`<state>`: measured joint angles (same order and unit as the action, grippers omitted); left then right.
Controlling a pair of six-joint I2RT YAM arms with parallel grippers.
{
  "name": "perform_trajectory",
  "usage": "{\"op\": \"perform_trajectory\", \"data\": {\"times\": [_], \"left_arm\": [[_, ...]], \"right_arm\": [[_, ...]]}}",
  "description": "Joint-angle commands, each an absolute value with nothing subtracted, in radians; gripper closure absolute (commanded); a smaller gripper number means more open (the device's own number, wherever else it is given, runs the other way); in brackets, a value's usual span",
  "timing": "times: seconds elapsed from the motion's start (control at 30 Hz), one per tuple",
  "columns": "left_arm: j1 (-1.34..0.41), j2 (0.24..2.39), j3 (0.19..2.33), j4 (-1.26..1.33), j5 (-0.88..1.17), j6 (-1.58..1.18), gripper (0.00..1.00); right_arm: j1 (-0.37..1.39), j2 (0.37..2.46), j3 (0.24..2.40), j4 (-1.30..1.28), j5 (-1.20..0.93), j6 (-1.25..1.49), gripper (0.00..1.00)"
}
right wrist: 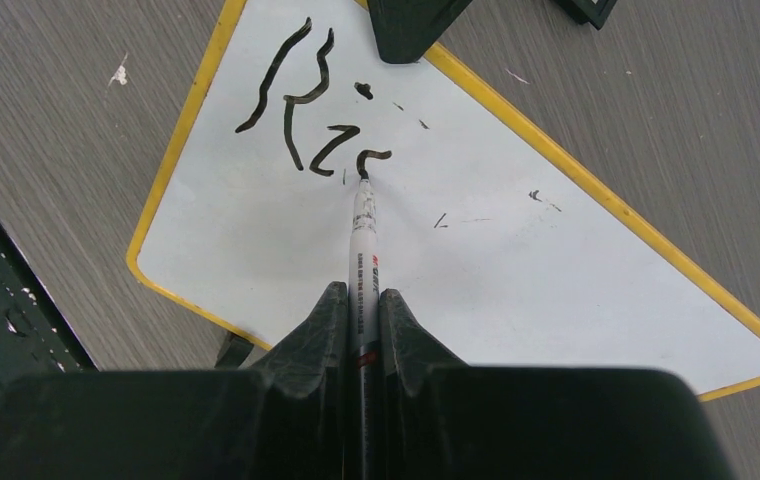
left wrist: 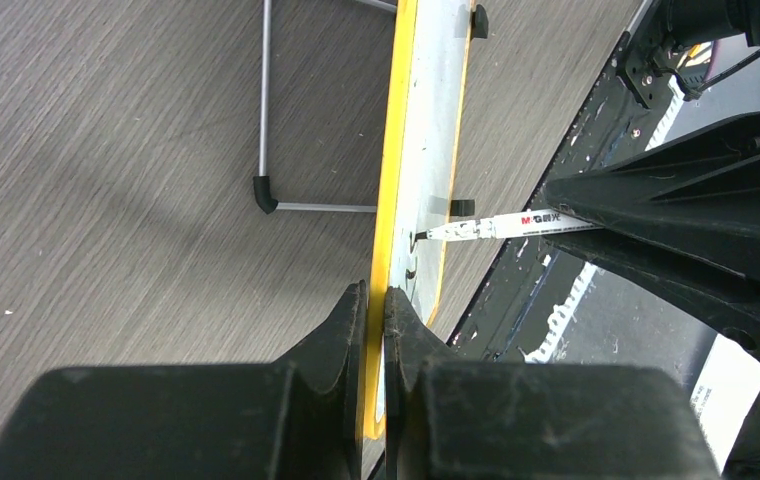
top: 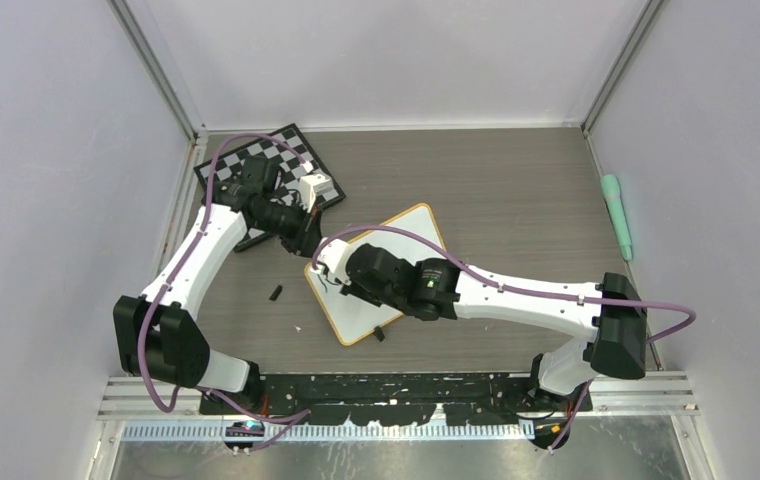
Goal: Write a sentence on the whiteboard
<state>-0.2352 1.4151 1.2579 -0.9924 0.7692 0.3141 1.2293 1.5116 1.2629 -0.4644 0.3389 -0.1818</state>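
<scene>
While the left gripper [left wrist: 376, 296] pinches the whiteboard [left wrist: 424, 120] by its rim, the right gripper [right wrist: 357, 296] clamps a marker [right wrist: 364, 232].

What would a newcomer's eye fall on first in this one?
The right gripper holds a marker with its tip on the whiteboard at table centre, at the end of a few shaky black strokes. The left gripper pinches the board's yellow rim from the left side. A chessboard lies at the far left.
</scene>
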Motion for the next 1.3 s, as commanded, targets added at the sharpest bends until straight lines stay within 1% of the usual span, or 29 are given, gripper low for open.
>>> {"op": "perform_trajectory", "data": {"times": [0.0, 0.3, 0.5, 0.67, 0.87, 1.03, 1.27], "left_arm": [[-0.236, 1.397, 1.256, -0.963, 0.756, 0.302, 1.00], [-0.236, 1.393, 1.255, -0.964, 0.754, 0.302, 1.00], [-0.236, 1.394, 1.253, -0.961, 0.755, 0.302, 1.00], [-0.236, 1.391, 1.250, -0.962, 0.754, 0.301, 1.00], [-0.236, 1.391, 1.252, -0.963, 0.752, 0.304, 1.00], [-0.236, 1.394, 1.255, -0.964, 0.759, 0.305, 1.00], [-0.236, 1.393, 1.254, -0.963, 0.761, 0.305, 1.00]], "right_arm": [[1.219, 1.482, 1.247, -0.473, 0.389, -0.188, 1.00], [1.220, 1.489, 1.257, -0.519, 0.334, -0.153, 1.00], [1.229, 1.500, 1.285, -0.519, 0.267, -0.143, 1.00], [1.229, 1.508, 1.308, -0.505, 0.253, -0.146, 1.00], [1.225, 1.445, 1.308, -0.505, 0.231, -0.143, 1.00], [1.210, 1.401, 1.288, -0.502, 0.254, -0.152, 1.00], [1.193, 1.434, 1.284, -0.492, 0.288, -0.156, 1.00]]}}
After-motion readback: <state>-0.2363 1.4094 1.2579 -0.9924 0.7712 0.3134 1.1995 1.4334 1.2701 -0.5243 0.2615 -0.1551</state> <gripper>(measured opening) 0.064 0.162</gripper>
